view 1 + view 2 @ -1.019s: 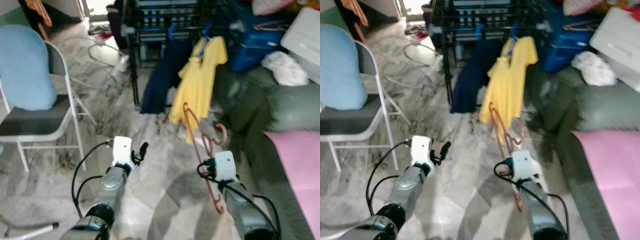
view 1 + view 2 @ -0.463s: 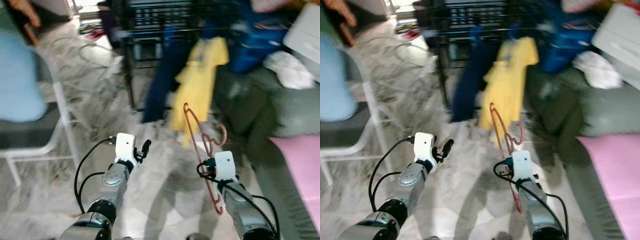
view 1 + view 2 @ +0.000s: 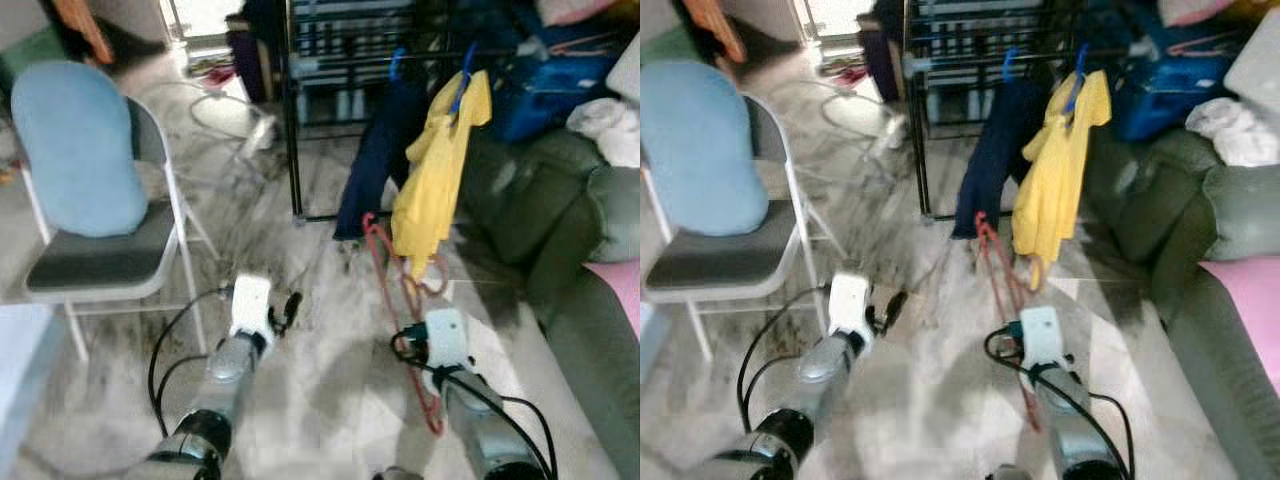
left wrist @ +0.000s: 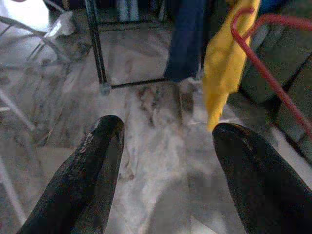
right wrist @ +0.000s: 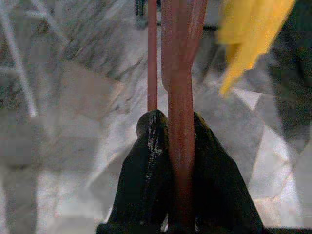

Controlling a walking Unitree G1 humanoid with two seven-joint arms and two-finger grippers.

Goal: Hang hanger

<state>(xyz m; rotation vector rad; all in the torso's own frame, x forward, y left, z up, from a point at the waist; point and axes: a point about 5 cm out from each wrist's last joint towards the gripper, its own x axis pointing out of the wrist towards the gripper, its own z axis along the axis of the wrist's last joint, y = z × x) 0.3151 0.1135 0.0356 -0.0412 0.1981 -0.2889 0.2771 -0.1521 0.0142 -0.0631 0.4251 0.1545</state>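
Note:
A reddish-brown hanger (image 3: 385, 262) stands upright over the marble floor, hook end up, with my right gripper (image 5: 179, 131) shut on its lower part. The right wrist view shows the hanger's bars pinched between the two black fingers (image 5: 146, 161). My left gripper (image 4: 170, 131) is held out to the left of the hanger, open and holding nothing. Ahead stands a black clothes rack (image 3: 292, 120). A yellow shirt (image 3: 435, 170) on a blue hanger and a navy garment (image 3: 375, 150) hang from its rail.
A folding chair (image 3: 100, 265) with a light blue cushion (image 3: 80, 150) stands at the left. Dark green bags or cushions (image 3: 540, 200) and a blue box (image 3: 545, 85) crowd the right. White cables (image 3: 220, 110) lie on the floor beyond the chair.
The camera has shifted, so the chair shows more fully and the rack sits further right. The right gripper keeps its hold on the hanger. The left gripper stays open.

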